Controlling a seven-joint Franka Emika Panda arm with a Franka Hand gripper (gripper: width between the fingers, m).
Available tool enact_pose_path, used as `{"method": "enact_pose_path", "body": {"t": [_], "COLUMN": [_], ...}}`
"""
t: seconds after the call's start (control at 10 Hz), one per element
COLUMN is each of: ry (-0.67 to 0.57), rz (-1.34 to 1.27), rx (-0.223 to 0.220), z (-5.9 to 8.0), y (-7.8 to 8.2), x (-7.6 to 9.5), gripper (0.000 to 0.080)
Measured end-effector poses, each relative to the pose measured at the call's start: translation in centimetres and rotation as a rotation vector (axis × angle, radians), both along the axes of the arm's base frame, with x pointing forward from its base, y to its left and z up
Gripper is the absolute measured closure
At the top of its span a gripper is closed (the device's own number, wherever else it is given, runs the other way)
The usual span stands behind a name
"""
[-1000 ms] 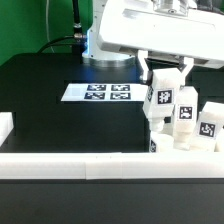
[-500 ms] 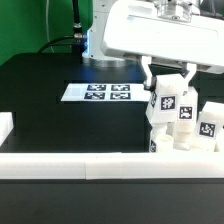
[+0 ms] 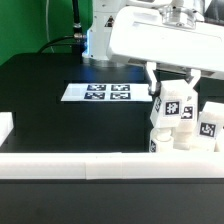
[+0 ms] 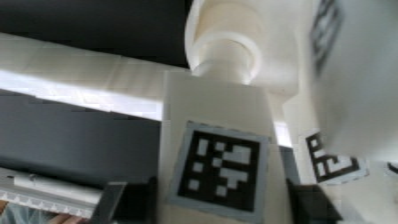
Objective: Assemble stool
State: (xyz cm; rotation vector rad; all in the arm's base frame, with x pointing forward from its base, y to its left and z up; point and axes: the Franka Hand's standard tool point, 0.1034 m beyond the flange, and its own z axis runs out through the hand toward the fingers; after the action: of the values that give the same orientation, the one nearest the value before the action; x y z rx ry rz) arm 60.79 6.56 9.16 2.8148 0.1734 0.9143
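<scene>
Now the tool [image 3: 172,88] held one white leg [image 3: 171,107] tight, standing straight up. The round seat [image 3: 180,143] sat right below, at six o'clock.

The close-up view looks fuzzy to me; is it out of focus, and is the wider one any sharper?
Wrist view: yes, soft throughout; the leg fills the frame so near that its tag edges smear. Exterior view: sharper, the marker board reads clearly, though the white rail is bright and nearly featureless.
</scene>
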Motion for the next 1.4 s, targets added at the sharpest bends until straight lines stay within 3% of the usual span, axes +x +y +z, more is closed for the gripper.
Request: {"method": "enact_pose_path", "body": {"t": [0.7, 1.0, 1.1, 1.2, 1.3, 1.4], "ry": [0.012, 0.015, 0.02, 0.022, 0.031, 0.027], "rz": [0.005, -0.004, -0.006, -0.01, -0.011, -0.011], "rx": [-0.014, -0.011, -0.011, -0.011, -0.004, 0.005], "z": [-1.5, -1.5, -1.6, -1.5, -1.0, -0.1], "y": [-0.1, -0.1, -0.2, -0.3, -0.2, -0.2], "x": [-0.5, -0.5, -0.6, -0.6, -0.5, -0.2], "gripper": [0.0474, 0.0474, 0.0386, 0.0386, 0.0223, 0.0223]}}
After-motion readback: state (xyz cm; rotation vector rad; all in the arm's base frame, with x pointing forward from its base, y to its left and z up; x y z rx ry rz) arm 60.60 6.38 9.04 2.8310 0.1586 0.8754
